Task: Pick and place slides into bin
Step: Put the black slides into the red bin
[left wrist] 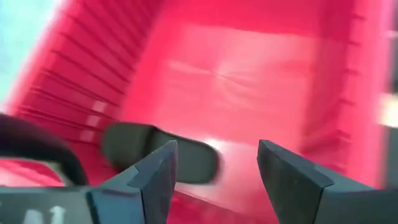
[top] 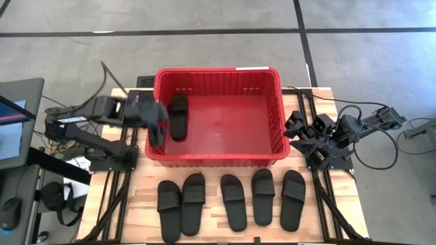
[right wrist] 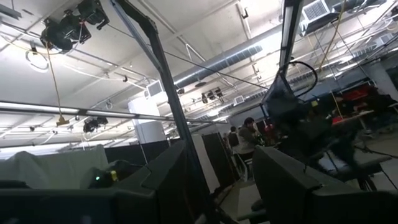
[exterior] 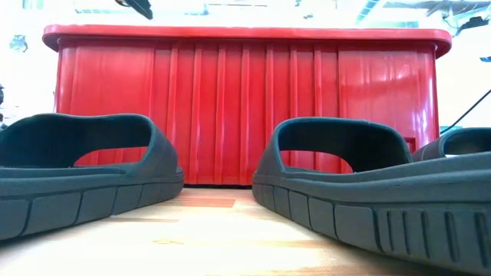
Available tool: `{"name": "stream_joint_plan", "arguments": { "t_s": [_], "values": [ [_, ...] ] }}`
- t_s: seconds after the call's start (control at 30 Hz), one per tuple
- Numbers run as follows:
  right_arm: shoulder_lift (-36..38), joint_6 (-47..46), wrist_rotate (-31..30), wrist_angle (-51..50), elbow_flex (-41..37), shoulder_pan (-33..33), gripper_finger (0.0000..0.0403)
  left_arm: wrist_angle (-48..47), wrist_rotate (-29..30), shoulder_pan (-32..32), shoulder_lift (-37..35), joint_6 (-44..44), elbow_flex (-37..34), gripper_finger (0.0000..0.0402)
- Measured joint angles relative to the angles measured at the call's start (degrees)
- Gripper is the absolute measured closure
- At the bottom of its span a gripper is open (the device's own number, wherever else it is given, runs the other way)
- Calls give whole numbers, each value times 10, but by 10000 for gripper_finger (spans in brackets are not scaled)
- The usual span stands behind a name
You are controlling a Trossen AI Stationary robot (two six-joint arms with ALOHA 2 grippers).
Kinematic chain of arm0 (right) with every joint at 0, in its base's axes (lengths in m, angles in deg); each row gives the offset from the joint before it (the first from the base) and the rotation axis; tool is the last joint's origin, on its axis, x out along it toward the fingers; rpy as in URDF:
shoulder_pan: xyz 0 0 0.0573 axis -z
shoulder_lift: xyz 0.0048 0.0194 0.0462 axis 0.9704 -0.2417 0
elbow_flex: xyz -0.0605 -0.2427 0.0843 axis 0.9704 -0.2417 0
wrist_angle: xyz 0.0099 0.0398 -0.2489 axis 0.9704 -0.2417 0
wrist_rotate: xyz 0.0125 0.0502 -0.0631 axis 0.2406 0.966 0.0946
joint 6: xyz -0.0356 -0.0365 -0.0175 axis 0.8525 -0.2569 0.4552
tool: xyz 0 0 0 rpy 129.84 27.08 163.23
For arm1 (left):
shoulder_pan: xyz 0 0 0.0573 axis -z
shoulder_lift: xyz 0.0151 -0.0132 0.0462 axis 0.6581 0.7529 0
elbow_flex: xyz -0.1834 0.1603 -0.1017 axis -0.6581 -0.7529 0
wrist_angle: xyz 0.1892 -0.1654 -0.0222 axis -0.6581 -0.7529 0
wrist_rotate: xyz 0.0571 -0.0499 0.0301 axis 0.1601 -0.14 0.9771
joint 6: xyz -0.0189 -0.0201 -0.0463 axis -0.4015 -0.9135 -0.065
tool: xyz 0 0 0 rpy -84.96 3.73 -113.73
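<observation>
The red bin stands at the table's middle. One black slide lies sole down on the bin's floor by its left wall, and the left wrist view shows it too. Several more slides lie in a row on the table in front of the bin, two of them close in the low view. My left gripper hangs open above the bin's left rim, just left of the slide inside, with nothing between its fingers. My right gripper waits open beside the bin's right wall, pointing up into the room.
The bin's tall ribbed wall rises behind the row of slides. Bare wood shows between the bin and the row. Cables and arm bases flank the table. People stand far off in the room.
</observation>
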Motion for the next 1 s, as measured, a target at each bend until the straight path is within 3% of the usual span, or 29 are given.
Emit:
{"name": "stream_joint_plan", "arguments": {
  "t_s": [0.2,0.4,0.7,1.0],
  "values": [
    [0,0,22,0,0,0,230,-23,43,165,47,-160,-2,191],
    [0,-11,25,0,0,0,230,-22,38,271,116,-283,-2,191],
    [21,-12,47,-3,0,0,230,-43,16,377,244,-409,80,191],
    [54,-11,74,-42,0,0,230,-93,15,437,386,-464,181,191]
  ]
}}
